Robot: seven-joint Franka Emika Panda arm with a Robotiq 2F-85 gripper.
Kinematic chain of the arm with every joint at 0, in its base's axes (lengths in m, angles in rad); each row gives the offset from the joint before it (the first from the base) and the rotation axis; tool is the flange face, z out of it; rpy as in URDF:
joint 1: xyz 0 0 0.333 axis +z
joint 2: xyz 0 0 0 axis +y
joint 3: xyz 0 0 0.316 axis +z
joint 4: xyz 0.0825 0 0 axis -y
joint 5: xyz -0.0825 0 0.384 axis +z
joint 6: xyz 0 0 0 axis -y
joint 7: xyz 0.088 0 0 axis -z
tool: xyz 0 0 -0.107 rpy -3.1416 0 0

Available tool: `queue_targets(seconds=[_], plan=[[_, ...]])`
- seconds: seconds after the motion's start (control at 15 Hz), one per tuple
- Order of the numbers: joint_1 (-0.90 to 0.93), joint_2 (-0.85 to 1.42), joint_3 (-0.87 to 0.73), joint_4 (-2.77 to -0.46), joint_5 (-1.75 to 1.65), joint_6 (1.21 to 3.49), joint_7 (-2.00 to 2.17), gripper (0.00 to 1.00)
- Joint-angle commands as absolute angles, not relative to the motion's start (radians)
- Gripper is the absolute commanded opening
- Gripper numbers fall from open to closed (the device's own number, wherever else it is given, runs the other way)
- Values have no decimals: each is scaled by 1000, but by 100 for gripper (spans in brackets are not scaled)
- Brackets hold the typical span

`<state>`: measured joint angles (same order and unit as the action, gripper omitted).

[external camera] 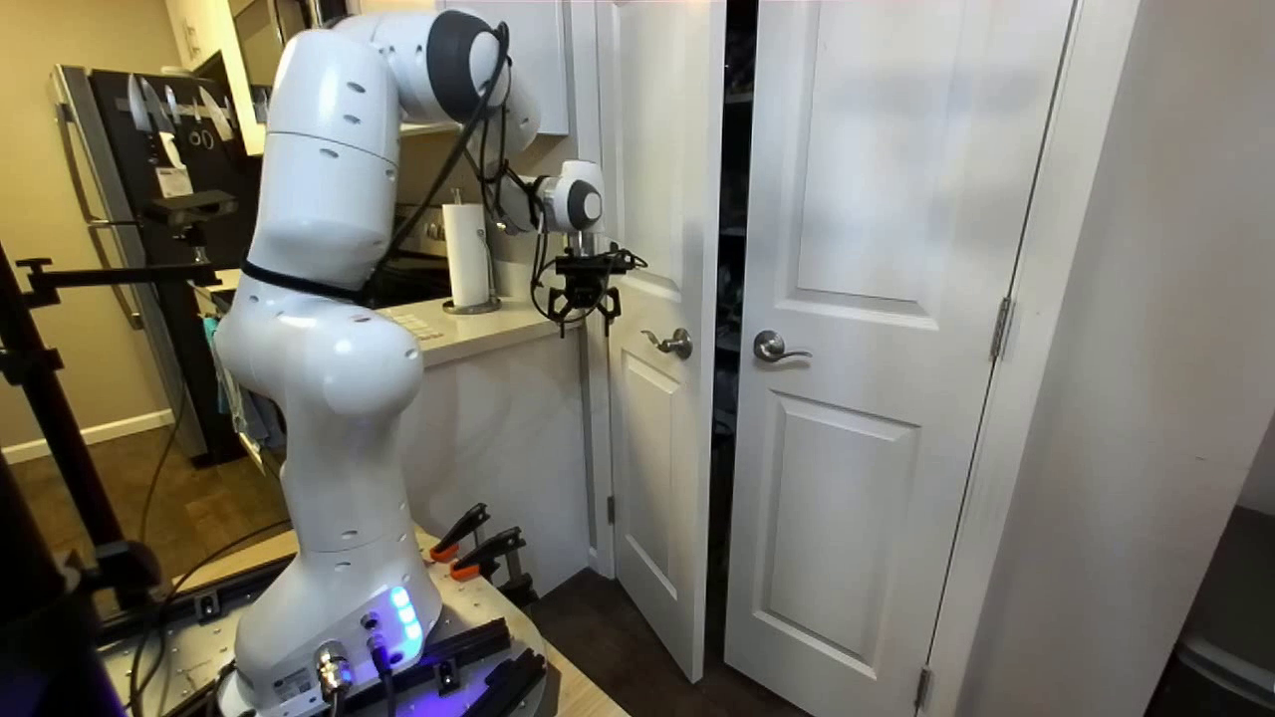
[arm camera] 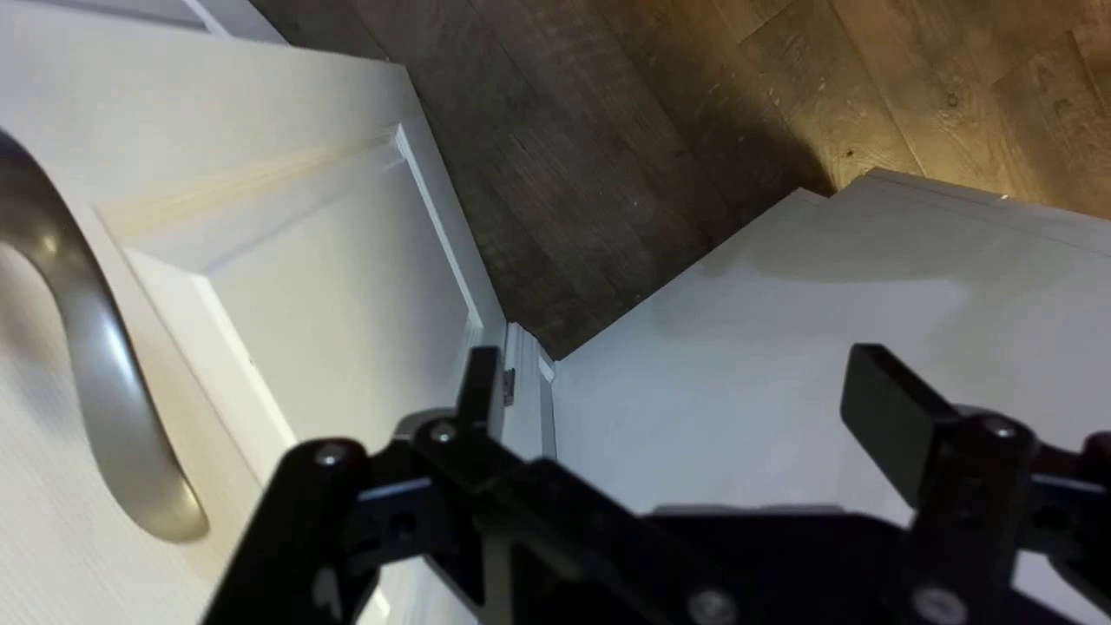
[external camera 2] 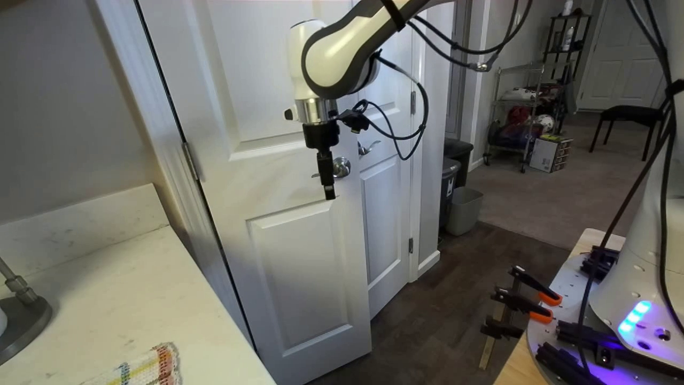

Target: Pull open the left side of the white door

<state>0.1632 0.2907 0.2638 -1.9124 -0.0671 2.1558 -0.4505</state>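
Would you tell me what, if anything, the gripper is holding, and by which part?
Nothing is held: the gripper stands open, with the lever handle outside its grip.

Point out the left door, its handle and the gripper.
Left door (external camera: 655, 311): in an exterior view, on the strip between panels.
Handle (arm camera: 97, 347): wrist view, middle of visible curve.
Gripper (arm camera: 679, 382): wrist view, midway between fingertips.
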Motion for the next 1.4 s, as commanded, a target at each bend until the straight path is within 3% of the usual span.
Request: queue_targets(seconds=[0.0, 0.53, 1.33], plan=[[119, 62, 237, -2157, -9, 2187, -456, 100], [113, -188, 125, -2400, -76, 2174, -409, 100], [0, -108, -10, -2248, -353, 2250, -332, 100]])
